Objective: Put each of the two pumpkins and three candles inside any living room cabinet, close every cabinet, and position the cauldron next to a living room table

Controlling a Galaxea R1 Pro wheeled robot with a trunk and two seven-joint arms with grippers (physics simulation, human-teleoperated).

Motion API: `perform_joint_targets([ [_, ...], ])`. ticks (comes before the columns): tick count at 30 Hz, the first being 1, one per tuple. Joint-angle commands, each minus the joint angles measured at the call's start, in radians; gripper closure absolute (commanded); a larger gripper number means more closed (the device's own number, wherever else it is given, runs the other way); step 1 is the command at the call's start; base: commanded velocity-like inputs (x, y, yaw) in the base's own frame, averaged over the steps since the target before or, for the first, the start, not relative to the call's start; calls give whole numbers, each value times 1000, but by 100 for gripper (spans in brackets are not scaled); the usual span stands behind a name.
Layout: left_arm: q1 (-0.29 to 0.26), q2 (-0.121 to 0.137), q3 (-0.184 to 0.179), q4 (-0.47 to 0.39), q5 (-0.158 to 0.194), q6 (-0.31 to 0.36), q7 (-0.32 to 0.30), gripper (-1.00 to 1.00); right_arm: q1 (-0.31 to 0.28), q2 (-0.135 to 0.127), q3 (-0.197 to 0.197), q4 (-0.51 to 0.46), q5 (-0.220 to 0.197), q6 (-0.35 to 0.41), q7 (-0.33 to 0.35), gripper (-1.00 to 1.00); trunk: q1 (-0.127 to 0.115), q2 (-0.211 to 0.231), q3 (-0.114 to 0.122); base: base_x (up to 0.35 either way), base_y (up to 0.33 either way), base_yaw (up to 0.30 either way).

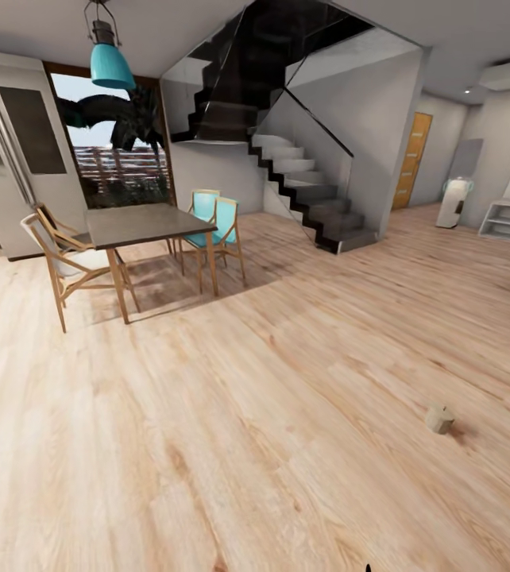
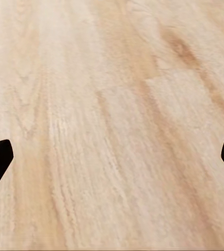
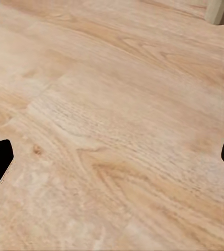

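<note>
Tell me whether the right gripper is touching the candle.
Apart. In the right wrist view the right gripper is open over bare floor, with the candle well beyond its fingertips.

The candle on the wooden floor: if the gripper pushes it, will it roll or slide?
The candle looks like a short stubby cylinder, slightly tilted, so a push may tip it and set it rolling. The floor looks smooth, so it could also slide. It looks stiff, probably light.

You are looking at nothing that can be read: no text, label, brand, number or sign is showing on any surface in the head view or either wrist view.
</note>
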Motion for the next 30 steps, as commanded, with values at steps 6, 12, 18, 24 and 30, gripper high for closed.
perform_joint_targets([
  [6, -2, -4, -8, -3, 4, 11, 5, -100, 0, 1, 1, 0, -8, -3, 3, -100, 0, 0, -1, 333, 0, 0],
  [12, -2, -9, -7, 1, 4, 70, 3, -100, 0, 4, 0, 0, -9, -3, 2, -100, 0, 0, -1, 333, 0, -2],
  [18, -2, -11, -7, 2, 4, 86, 2, -100, 0, 3, 0, 0, -9, -3, 2, -100, 0, 0, -1, 333, 0, -180],
  [24, -2, -12, -7, 2, 4, 85, 2, -100, 0, 2, 0, 0, -10, -3, 2, -100, 0, 0, -1, 333, 0, -265],
  [30, -2, -13, -7, 2, 4, 82, 2, -100, 0, 2, 0, 0, -10, -3, 3, -100, 0, 0, -1, 333, 0, -269],
])
